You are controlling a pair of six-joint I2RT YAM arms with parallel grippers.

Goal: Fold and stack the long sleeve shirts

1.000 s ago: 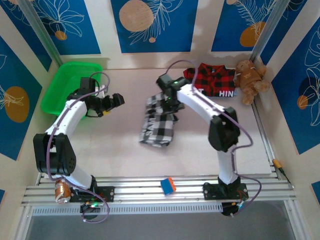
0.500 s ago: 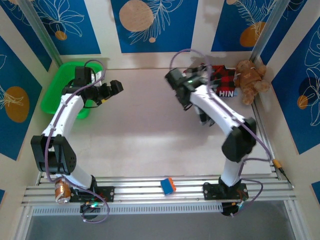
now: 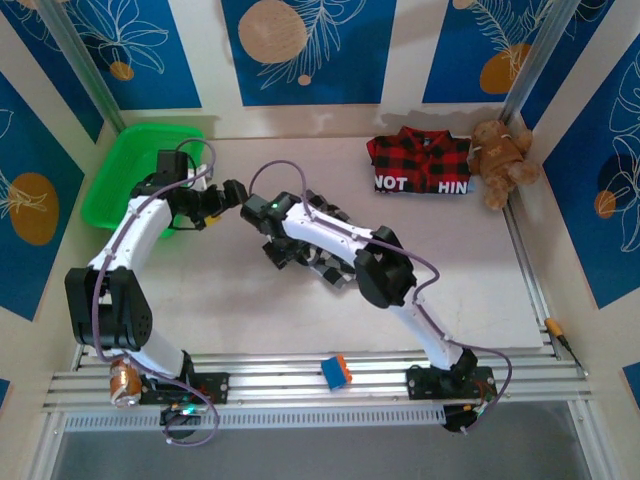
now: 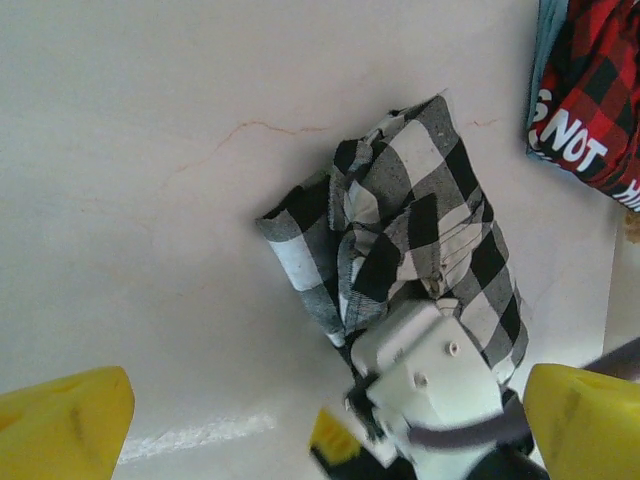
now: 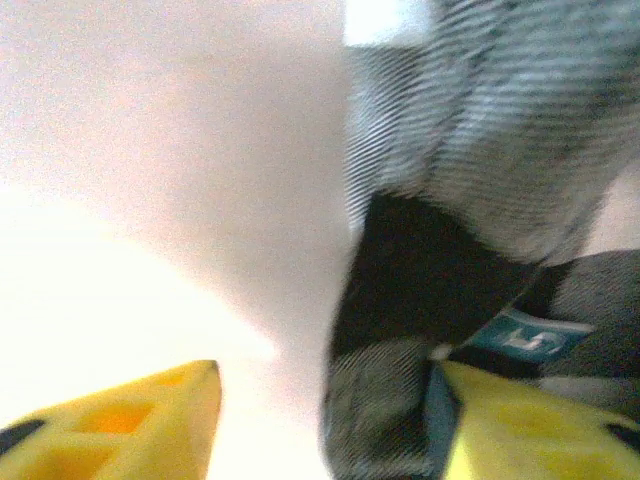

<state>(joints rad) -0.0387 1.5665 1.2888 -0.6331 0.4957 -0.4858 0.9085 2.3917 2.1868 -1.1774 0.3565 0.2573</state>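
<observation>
The left gripper (image 3: 228,194) hovers just right of the green basket (image 3: 120,175), its yellow fingers spread wide with nothing between them. A little further right of the basket, the black-and-white checked shirt (image 4: 400,230) lies bunched on the table (image 3: 250,320) under the right gripper (image 5: 325,420), whose jaws stand partly apart, the cloth against one finger but not pinched. The red-and-black plaid shirt (image 3: 420,166) lies flat far to the basket's right, by the back wall, white letters showing.
</observation>
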